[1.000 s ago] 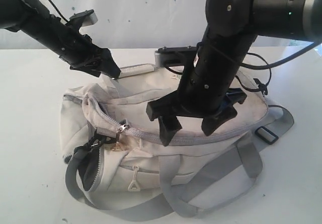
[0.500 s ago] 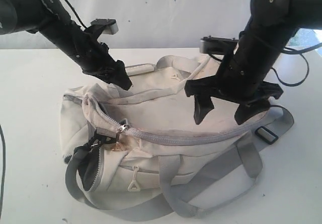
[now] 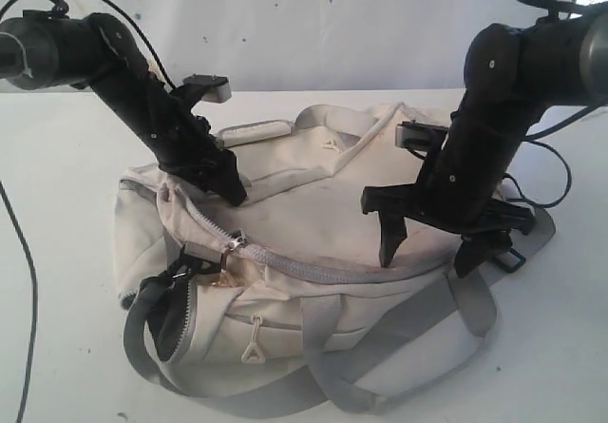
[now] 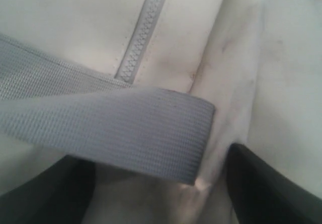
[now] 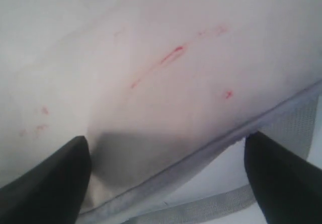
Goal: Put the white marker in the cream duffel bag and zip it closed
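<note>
The cream duffel bag (image 3: 313,204) lies on its side across the middle of the white table, pink stains on its fabric (image 5: 151,43). Its main zipper slider (image 3: 234,242) sits near the left end. My left gripper (image 3: 231,190) presses onto the bag's upper left; in the left wrist view it (image 4: 156,194) is open, with a grey strap (image 4: 126,123) and cream fabric between the fingers. My right gripper (image 3: 429,250) stands open over the bag's right end, its fingers (image 5: 45,183) straddling the grey-edged seam. The white marker is hidden or out of view.
Grey straps (image 3: 380,347) loop over the table (image 3: 57,157) in front of the bag. A black buckle (image 3: 508,255) lies by the right gripper. A side pocket zipper pull (image 3: 253,347) hangs at the front. Cables trail behind both arms.
The right arm has swung from the bag's middle to its right end and lowered. The left gripper has come down and rightward onto the bag's upper left.
</note>
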